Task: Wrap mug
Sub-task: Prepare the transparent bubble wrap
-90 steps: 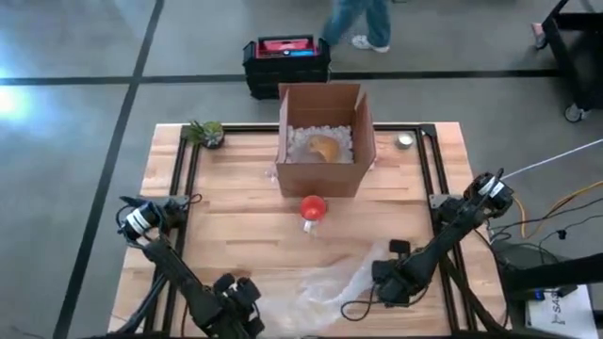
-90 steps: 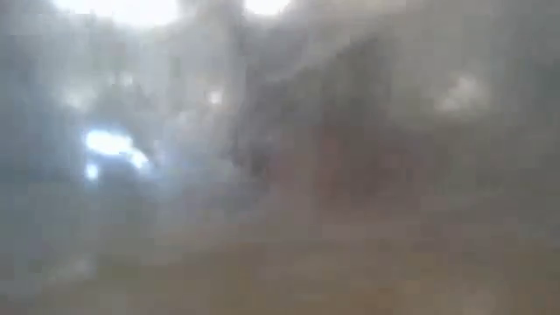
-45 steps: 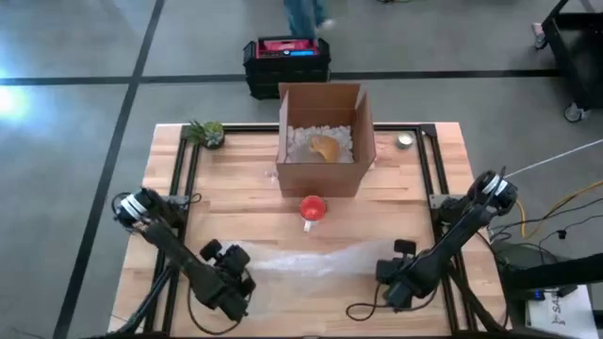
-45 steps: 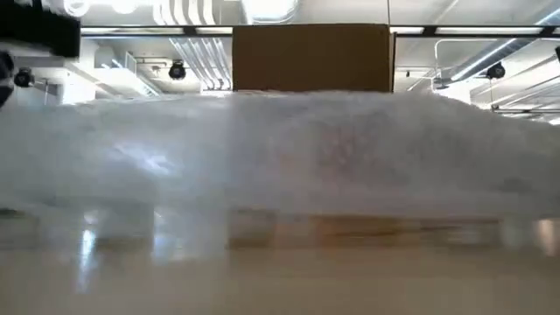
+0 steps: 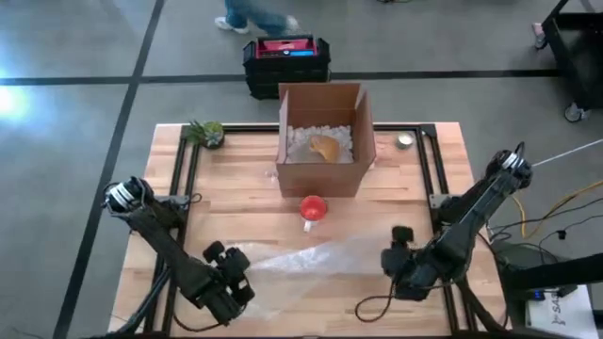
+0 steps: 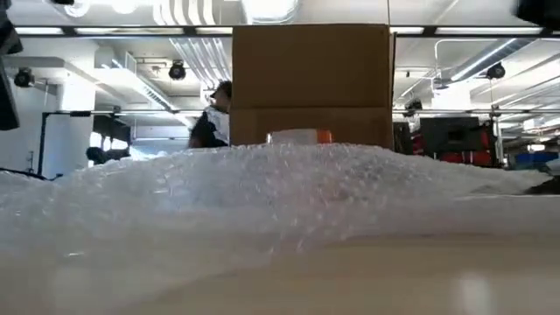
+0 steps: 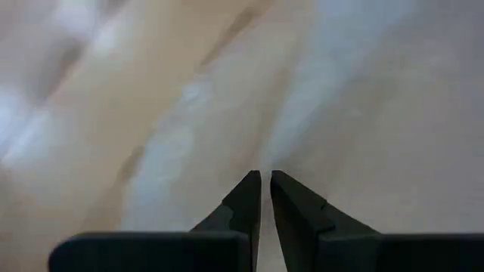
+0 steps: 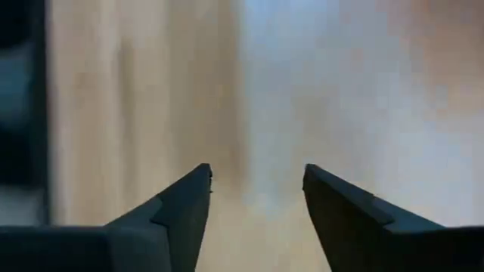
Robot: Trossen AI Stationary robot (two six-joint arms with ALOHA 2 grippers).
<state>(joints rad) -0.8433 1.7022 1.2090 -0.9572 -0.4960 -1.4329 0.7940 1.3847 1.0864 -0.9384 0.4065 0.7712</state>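
Observation:
A sheet of clear bubble wrap (image 5: 316,256) lies spread across the near middle of the table, filling the foreground in the low view (image 6: 280,201). The red mug (image 5: 313,207) stands just beyond the wrap, in front of the cardboard box (image 5: 323,141); only its top (image 6: 299,136) shows over the wrap in the low view. My left gripper (image 5: 240,271) (image 7: 265,177) is shut at the wrap's left end. My right gripper (image 5: 394,264) (image 8: 257,174) hovers open at the wrap's right end, with nothing between its fingers. My left gripper pinches the bubble wrap's left end (image 7: 266,162) between its two fingers, which are closed to a thin slit. The fingers come slanting down from the table's near left. The sheet runs away from them slack and lies on the table.
The open cardboard box holds white packing peanuts and a tan object (image 5: 325,147). A small potted plant (image 5: 205,133) sits at the far left corner and a small round tin (image 5: 405,141) at the far right. A person (image 6: 213,118) walks behind the table.
My left gripper has pulled the wrap's left end toward the table's left and far side, spreading the crumpled sheet out. The sheet hung stretched between both grippers, then sank flat onto the table. My right gripper has let go of the right end and drawn back toward the table's right.

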